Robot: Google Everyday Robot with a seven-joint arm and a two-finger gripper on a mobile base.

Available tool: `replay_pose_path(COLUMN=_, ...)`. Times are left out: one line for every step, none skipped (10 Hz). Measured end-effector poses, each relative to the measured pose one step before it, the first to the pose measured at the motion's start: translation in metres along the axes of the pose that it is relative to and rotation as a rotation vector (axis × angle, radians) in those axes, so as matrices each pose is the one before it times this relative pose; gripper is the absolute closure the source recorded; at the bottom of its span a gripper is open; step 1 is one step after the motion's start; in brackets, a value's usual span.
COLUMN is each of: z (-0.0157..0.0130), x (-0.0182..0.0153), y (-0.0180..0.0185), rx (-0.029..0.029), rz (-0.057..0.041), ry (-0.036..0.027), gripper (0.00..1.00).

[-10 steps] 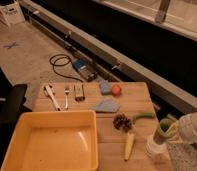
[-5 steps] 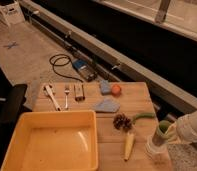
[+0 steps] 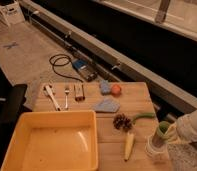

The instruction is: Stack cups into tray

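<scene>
The yellow tray (image 3: 52, 117) lies at the table's front left and holds nothing. At the front right, the pale green cup (image 3: 161, 132) stands upright in the wider white cup (image 3: 154, 148). The green cup's inside looks dark; I cannot tell whether the brown cup is in it. My gripper (image 3: 171, 133) comes in from the right on a white arm (image 3: 193, 129) and is at the green cup's right side, at rim height.
Between the tray and the cups lie a pine cone (image 3: 122, 121), a green stalk (image 3: 143, 116) and a yellow corn-like piece (image 3: 128, 145). Farther back are an orange ball (image 3: 116, 89), a blue cloth (image 3: 107, 105), a fork (image 3: 67, 95) and a white spoon (image 3: 52, 96). The cups stand near the table's right edge.
The arm has shifted only slightly at the cups. The green cup has moved slightly down into the white cup, and everything else on the table has stayed where it was.
</scene>
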Motion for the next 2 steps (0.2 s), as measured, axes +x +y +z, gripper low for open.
replay_pose_path(z=-0.00006, x=-0.00022, y=-0.00020, rx=0.00010, rz=-0.00059, ry=-0.00002, gripper=0.47)
replay_pose_path(z=0.00007, x=-0.00013, y=-0.00015, rx=-0.00004, rz=-0.00058, ry=-0.00008, gripper=0.47)
